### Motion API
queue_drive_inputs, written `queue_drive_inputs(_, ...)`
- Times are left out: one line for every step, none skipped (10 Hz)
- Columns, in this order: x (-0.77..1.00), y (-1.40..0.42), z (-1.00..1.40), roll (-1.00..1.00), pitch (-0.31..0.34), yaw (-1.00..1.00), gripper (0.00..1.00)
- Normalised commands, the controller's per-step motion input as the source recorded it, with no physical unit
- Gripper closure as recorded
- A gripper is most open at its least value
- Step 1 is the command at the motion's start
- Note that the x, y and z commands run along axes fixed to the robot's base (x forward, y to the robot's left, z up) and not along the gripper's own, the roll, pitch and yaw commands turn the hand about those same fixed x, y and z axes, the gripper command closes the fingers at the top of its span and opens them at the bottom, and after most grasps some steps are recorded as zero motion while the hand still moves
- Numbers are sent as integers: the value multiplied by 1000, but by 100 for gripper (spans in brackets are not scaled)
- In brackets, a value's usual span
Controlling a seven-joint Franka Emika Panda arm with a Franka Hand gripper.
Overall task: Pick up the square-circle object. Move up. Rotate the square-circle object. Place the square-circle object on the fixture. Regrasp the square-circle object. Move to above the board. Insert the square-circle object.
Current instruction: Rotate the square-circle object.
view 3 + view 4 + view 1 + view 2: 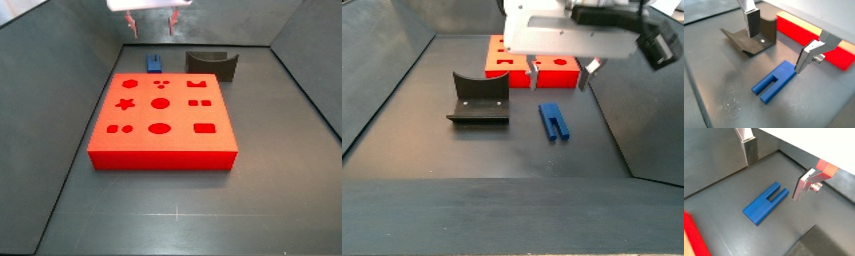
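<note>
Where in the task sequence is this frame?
Nothing looks done yet. The square-circle object lies flat on the floor beside the fixture. The hand hangs above it, fingers apart and empty. Pickup, rotation, fixture placement, regrasp and insertion into the board remain.

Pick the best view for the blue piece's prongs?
A wrist view: the square-circle object lies flat, slot and both prongs clear, below the open gripper. A side view shows them smaller; another shows only a sliver.
</note>
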Motion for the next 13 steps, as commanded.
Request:
queue_drive_inputs(-12,-8,-199,2,3,1000,0)
queue_drive_inputs(20,1,-232,3,3,1000,0)
queue_drive_inputs(32,-6,-176,2,3,1000,0)
queue_drive_inputs(31,-6,-92,0,3,1000,0)
queue_drive_inputs(27,-5,-69,0,3,1000,0)
queue_drive_inputs(26,-5,-59,-1,3,1000,0)
queue_drive_inputs(27,-5,-56,-1,3,1000,0)
queue_drive_inputs(28,-5,-52,-1,3,1000,0)
queue_drive_inputs(29,-5,-49,-1,3,1000,0)
queue_drive_inputs(29,-5,-44,-1,3,1000,0)
queue_drive_inputs(28,-5,-41,-1,3,1000,0)
queue_drive_inputs(28,-5,-40,-1,3,1000,0)
queue_drive_inputs(28,-5,-39,-1,3,1000,0)
